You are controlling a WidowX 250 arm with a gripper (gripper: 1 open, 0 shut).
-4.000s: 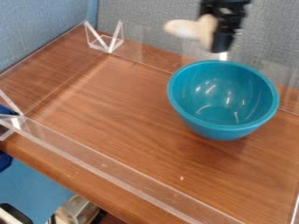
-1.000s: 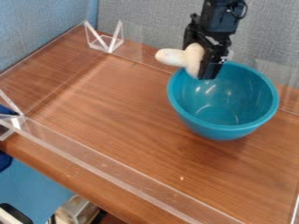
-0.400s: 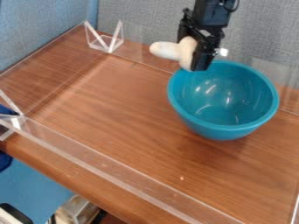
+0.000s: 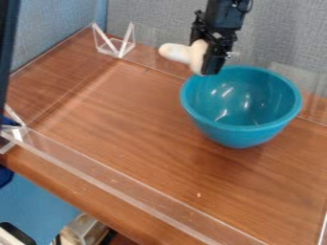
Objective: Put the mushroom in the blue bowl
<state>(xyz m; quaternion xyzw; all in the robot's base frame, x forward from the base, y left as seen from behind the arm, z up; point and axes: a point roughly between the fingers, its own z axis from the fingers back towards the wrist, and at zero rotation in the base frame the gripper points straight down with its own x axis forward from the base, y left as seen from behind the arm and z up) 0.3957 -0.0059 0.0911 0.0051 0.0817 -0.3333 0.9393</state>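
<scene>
The black fingers hang straight down from above, just past the far-left rim of the blue bowl, and they look pinched on the mushroom, which is up in the air rather than on the worktop. The mushroom sticks out sideways to the left of the fingers, its pale body lying roughly level, with the end nearest the fingers tucked between them. It is outside the bowl, off the rim on the far-left side and a little higher than it. The bowl sits below and to the right of the fingers, upright on the brown worktop, its glossy inside showing only reflections. Well off to the left of the fingers, at the back corner, stands a clear plastic triangular stand.
</scene>
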